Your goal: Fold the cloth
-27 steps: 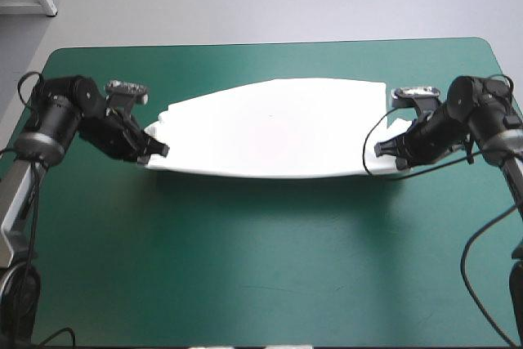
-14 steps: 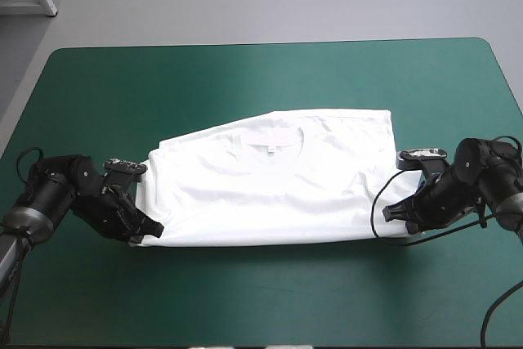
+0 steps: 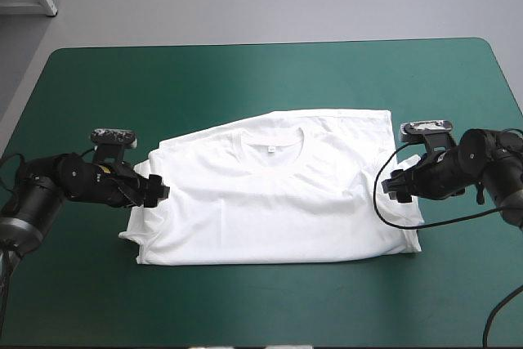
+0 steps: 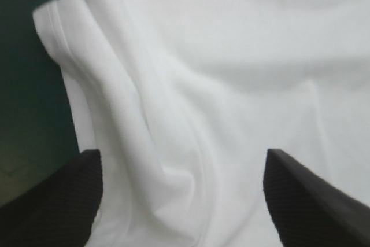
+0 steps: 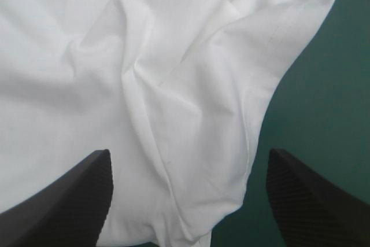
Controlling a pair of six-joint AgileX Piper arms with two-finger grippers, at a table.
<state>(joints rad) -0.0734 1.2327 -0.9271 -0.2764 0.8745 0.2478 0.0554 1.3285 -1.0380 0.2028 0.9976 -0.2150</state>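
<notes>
One T-shirt (image 3: 278, 202) lies on one counter (image 3: 245, 79), on which there is a single teal-green cover. The shirt shows one neck opening (image 3: 272, 138) with one small label (image 3: 271, 149) in it. It has two short sleeves: one sleeve (image 4: 60, 50) by the left gripper (image 3: 161, 191) and one by the right gripper (image 3: 393, 185). That makes two grippers, each with two black fingers (image 4: 58, 201), four fingers in all
</notes>
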